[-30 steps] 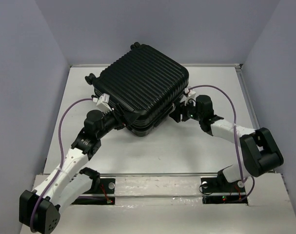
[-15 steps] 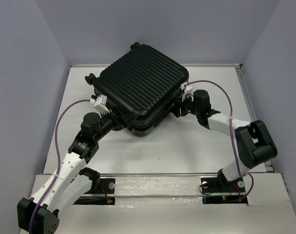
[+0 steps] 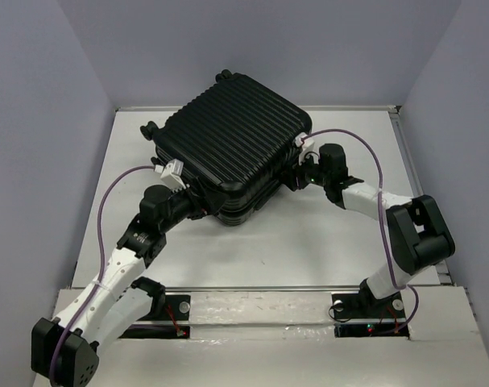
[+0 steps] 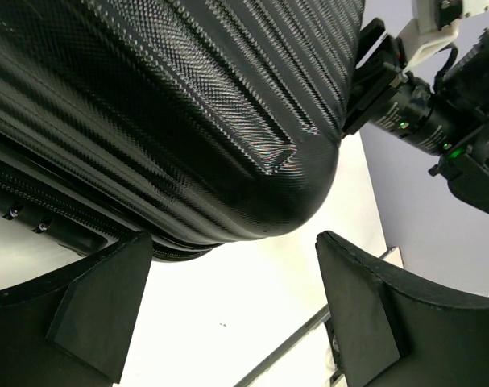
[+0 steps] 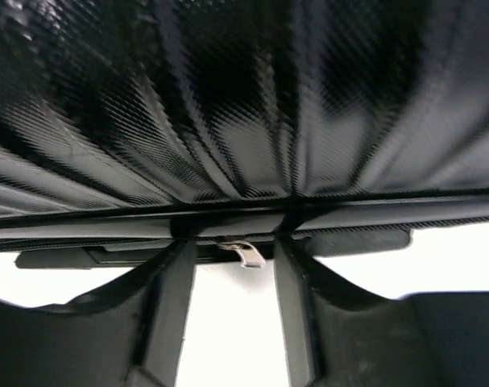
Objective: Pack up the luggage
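Reaching in from the lower left of the top view, the left gripper [image 4: 232, 242] sits at the near-left edge of the large black ribbed hard-shell suitcase [image 3: 236, 145]. From above its tips show dark over the shell's near corner. The left wrist view settles the matter: its two dark fingers [image 4: 99, 306] stand wide apart at the bottom corners of the frame and hold nothing. A rounded corner of the suitcase hangs above the gap, apart from both pads.

The suitcase lies flat on the white table [image 3: 325, 242], turned at an angle in the upper middle of the top view. Its lid is down over the lower half. Two small black wheels [image 3: 151, 127] poke out along its upper-left side. Whatever is inside is hidden, and whether the seam is zipped all the way round cannot be told.

At the suitcase's right side, the right gripper [image 5: 236, 246] points straight at the seam. In the right wrist view its fingers [image 5: 176, 306] are partly open and rise to just under the zip line. A small silver zip pull [image 5: 242, 254] hangs between the tips, with a sliver of white showing on each side, so nothing is clamped. That view is dark and soft, and the shell fills its upper half. From above, the fingertips merge with the black shell.
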You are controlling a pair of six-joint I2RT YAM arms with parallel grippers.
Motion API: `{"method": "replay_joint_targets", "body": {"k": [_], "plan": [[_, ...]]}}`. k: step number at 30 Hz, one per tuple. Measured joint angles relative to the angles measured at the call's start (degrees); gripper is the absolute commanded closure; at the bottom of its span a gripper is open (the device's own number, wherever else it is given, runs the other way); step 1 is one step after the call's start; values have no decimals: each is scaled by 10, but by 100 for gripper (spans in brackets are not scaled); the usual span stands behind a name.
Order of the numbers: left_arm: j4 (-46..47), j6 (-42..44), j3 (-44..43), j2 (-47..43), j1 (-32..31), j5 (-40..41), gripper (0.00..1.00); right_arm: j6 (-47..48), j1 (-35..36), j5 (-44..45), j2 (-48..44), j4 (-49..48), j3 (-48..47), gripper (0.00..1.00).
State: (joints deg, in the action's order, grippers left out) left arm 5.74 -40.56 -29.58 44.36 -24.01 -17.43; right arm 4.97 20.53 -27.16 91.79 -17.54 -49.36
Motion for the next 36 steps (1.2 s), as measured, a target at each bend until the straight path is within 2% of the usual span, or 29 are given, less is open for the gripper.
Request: {"method": "replay_joint_targets", "body": {"k": [1,4,5,13,17,23,25,27,32,36], "plan": [[0,1,0,5,0,-2,6,2,0,-10,3,0,-3,68],[4,1,0,17,0,-4,6,4,-2,-30,15,-3,-9,90],[9,2,0,23,0,-6,6,0,-3,-35,18,-7,-9,93],[43,-5,-1,69,1,-22,7,-54,-1,-54,14,-81,36,93],[66,-30,-12,104,-5,-39,8,-83,39,-6,-38,-116,95,93],[59,-49,-56,155,-32,-30,8,-110,196,198,-72,-105,120,93],[65,-54,-78,181,-49,-28,8,-137,293,228,-66,-111,122,93],[56,-58,-93,197,-62,-30,9,-140,359,308,-52,-134,112,93],[27,-73,-112,204,-87,-40,9,-179,439,479,-3,-193,97,93],[8,-73,-117,204,-92,-57,6,-217,471,560,34,-277,97,93]]}}
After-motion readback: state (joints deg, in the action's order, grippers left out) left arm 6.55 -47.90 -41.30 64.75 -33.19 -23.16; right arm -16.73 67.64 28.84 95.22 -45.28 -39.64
